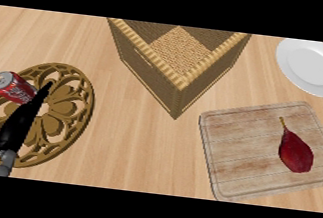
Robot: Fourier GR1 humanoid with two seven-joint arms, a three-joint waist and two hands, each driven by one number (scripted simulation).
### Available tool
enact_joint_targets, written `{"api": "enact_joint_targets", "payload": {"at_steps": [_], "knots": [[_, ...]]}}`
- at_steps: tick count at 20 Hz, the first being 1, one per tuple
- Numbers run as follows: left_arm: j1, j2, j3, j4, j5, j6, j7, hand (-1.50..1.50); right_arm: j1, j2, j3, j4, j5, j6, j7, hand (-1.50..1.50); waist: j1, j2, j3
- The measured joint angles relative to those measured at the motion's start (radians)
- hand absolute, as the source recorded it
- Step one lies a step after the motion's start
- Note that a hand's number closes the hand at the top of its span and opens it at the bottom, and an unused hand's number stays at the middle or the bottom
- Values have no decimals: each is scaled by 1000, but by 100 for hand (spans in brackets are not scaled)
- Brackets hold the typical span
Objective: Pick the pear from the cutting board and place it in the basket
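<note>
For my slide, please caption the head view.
Pear on the cutting board, basket beside it, left hand open over a trivet.

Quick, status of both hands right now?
Left hand: open, fingers straight, holding nothing, above the round wooden trivet.
Right hand: not in view; the pear lies untouched on the cutting board.

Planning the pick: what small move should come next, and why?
Probably bring the right hand up into view toward the pear: it lies untouched on the cutting board at right, while the left hand rests open far left.
</note>
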Motion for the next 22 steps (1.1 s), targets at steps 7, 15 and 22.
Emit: {"api": "enact_joint_targets", "payload": {"at_steps": [7, 15, 22], "knots": [[5, -28, 24, -19, -37, -15, 22, 0, -84, 16, -10, 69, 38, 17, 33, -150, 1, 1, -1], [-6, -61, 49, -3, -81, -34, 30, 0, -206, 30, -21, 176, 89, 35, 86, -150, 2, 1, -1], [2, -76, 87, -32, -103, -69, 57, 0, -307, 43, -51, 306, 105, 21, 82, -150, 3, 3, -2]]}}
